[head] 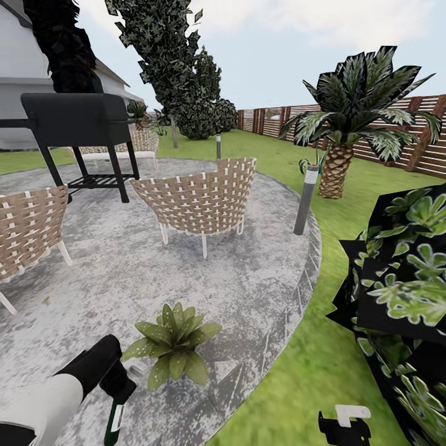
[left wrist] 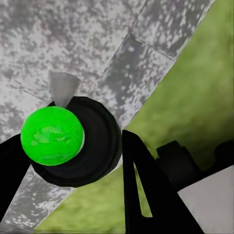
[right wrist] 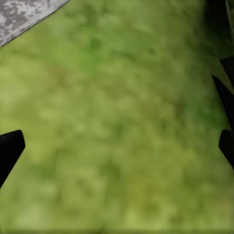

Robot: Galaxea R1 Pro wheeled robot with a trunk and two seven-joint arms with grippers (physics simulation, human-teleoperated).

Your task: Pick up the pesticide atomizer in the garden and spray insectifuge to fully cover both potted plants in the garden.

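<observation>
The pesticide atomizer [head: 114, 422] hangs from my left gripper [head: 119, 391], which is shut on it at the lower left of the head view. In the left wrist view its bright green cap [left wrist: 51, 135] sits on a dark round body between my black fingers [left wrist: 141, 180], over the patio edge. One potted plant [head: 173, 348], a rosette of spiky green leaves, stands on the paving just right of that gripper; leaves hide its pot. The second potted plant is out of view. My right gripper [head: 344, 426] hovers open over the lawn [right wrist: 117, 122], its fingers spread wide and holding nothing.
On the round grey patio [head: 248, 291] stand two woven chairs [head: 201, 201] and a black grill [head: 80, 124]. A grey bollard light [head: 306, 199] marks its right rim. A large dark bush [head: 402, 297] is close on my right; a palm [head: 347, 111] and slat fence [head: 396, 145] lie beyond.
</observation>
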